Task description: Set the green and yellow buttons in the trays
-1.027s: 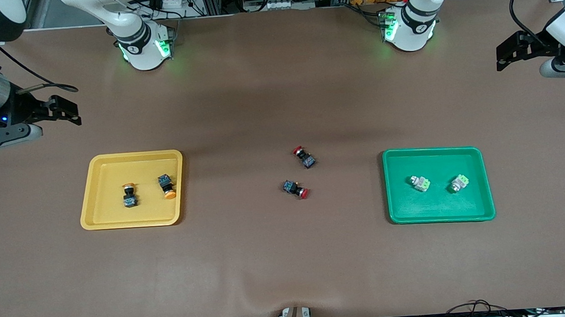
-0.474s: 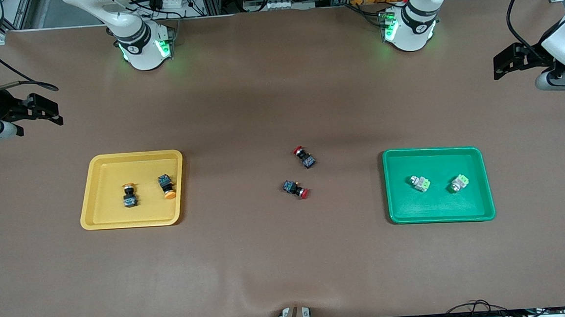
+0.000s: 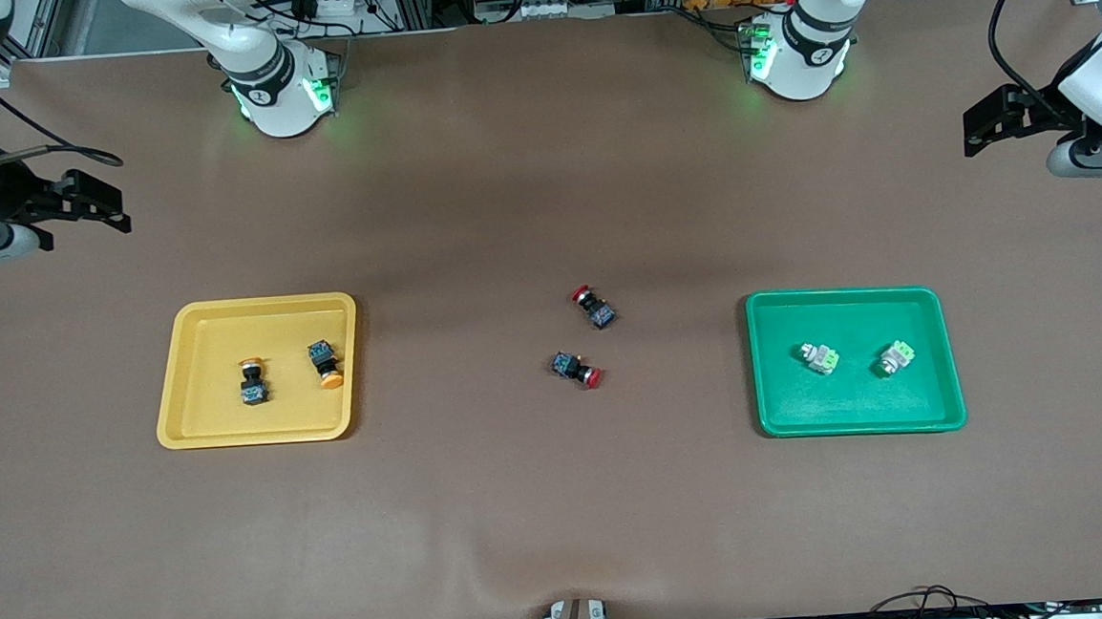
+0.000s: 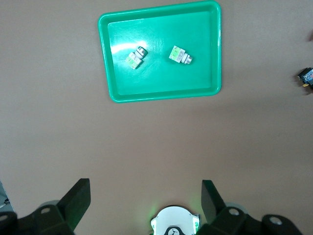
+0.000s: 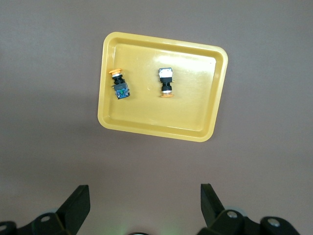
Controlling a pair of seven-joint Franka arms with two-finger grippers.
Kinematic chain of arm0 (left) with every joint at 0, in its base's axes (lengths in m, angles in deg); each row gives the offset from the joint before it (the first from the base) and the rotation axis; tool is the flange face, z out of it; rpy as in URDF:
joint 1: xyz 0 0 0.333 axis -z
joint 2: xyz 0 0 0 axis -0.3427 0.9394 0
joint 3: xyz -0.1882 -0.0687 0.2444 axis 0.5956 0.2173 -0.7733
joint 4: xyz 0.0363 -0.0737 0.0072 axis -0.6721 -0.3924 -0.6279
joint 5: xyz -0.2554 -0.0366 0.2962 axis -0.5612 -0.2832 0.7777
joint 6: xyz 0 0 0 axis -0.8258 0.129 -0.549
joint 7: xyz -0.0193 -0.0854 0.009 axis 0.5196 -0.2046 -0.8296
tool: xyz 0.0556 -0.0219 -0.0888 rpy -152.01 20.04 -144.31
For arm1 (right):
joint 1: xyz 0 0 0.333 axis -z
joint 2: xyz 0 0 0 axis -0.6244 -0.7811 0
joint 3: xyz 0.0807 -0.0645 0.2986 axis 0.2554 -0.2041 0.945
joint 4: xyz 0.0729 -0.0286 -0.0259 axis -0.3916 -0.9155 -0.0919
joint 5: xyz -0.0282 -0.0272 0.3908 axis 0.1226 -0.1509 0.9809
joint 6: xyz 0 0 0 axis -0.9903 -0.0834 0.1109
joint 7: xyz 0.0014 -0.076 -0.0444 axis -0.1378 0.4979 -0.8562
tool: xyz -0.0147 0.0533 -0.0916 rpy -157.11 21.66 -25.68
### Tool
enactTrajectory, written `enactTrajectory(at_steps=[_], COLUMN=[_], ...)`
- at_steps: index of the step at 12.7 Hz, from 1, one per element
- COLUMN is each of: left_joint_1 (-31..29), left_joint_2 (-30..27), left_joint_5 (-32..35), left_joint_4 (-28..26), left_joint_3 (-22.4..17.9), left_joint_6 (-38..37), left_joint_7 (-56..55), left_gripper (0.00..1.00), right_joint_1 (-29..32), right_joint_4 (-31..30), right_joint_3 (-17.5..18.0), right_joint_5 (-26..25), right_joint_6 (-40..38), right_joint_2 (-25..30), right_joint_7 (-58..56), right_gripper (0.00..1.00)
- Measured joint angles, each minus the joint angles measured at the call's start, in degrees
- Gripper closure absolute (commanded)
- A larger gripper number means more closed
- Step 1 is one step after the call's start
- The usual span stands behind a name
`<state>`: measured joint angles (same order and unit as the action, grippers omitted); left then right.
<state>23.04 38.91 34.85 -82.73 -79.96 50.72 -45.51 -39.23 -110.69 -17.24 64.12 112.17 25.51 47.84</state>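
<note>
Fingers (image 4: 78, 200) spread, both grippers | brown table (image 3: 563, 500); buttons trayed

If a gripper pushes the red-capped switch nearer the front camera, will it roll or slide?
The red-capped switch lies on its side with a round cap, so it may roll in a curve. Its squarish black body probably limits that. It looks small, rigid and likely light.

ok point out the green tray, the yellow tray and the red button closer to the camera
green tray (image 3: 859, 420), front view, bare floor near its rim
yellow tray (image 3: 205, 369), front view, bare floor
red button nearer the camera (image 3: 577, 369), front view, its body
</note>
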Motion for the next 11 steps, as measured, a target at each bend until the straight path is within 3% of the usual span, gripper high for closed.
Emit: enactTrajectory(at_steps=[11], left_joint_1=[-0.12], left_joint_2=[0.02], left_joint_5=[0.0], left_joint_4=[0.01], left_joint_3=[0.06], left_joint_6=[0.0], left_joint_7=[-0.06], left_gripper=[0.0], right_joint_1=[-0.06], right_joint_4=[0.55], right_joint_3=[0.23], right_joint_5=[-0.13], right_joint_6=[1.11], right_joint_2=[2.2], right_joint_7=[0.13], right_gripper=[0.0])
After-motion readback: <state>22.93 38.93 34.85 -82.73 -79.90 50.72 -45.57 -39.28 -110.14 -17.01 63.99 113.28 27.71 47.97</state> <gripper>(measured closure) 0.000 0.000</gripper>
